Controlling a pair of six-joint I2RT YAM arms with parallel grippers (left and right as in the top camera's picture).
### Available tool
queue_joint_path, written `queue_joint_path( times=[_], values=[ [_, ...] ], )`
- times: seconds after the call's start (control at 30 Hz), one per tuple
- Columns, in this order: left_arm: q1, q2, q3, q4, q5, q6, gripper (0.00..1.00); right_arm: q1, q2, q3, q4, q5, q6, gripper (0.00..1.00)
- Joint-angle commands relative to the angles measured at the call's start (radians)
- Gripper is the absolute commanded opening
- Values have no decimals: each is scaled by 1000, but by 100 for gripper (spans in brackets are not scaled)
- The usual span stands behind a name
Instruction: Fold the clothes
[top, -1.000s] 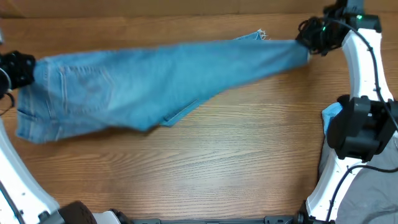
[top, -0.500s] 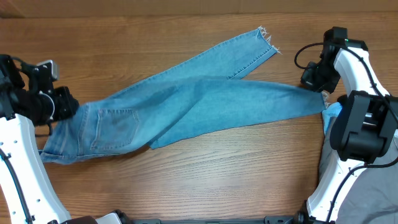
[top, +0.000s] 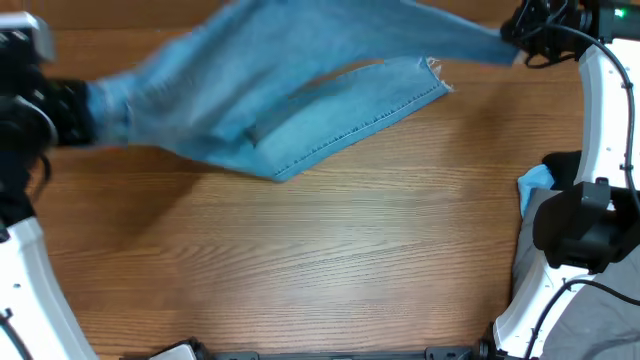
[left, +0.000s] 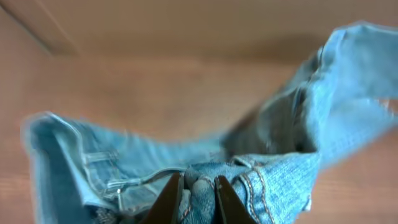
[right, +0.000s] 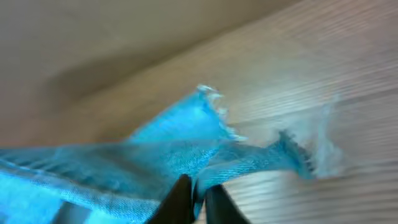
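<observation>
The light-blue denim jeans (top: 300, 90) hang stretched and blurred across the back of the wooden table (top: 330, 260), held off it between both arms. One leg with a frayed whitish hem (top: 435, 75) droops onto the table. My left gripper (top: 85, 110) is shut on the waistband at the left, seen close in the left wrist view (left: 198, 190). My right gripper (top: 515, 35) is shut on the other leg's end at the far right; its jaws (right: 198, 198) pinch denim (right: 155, 158) near a frayed hem.
A blue cloth (top: 535, 185) lies at the right edge beside the right arm's base (top: 575, 225). Grey fabric (top: 600, 320) sits at the bottom right corner.
Both grippers have swung the jeans up and toward the back of the table. The garment was lying lower and flatter; now it is lifted and blurred. The right gripper moved back.
</observation>
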Motion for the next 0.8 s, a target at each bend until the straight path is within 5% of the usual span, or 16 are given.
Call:
queue_joint_path(
  times=[0.0, 0.1, 0.3, 0.43, 0.53, 0.77],
  values=[
    [-63, 78, -291, -5, -80, -31, 17, 8, 30, -216, 18, 95, -49, 23],
    [-69, 145, -503, -3, -106, -59, 21, -13, 30, -351, 26, 130, -21, 23],
    [-55, 173, -531, -37, -104, -101, 28, -50, 18, -361, -2, 134, 8, 27],
    [-61, 173, -531, -63, -89, -112, 41, -53, 16, -361, -17, 131, 6, 32],
    [-66, 173, -531, -101, -122, -123, 63, -53, 16, -361, -17, 122, 5, 37],
    [-40, 173, -529, 76, -286, -277, 67, -53, 5, -360, -18, 64, -6, 42]
  ],
)
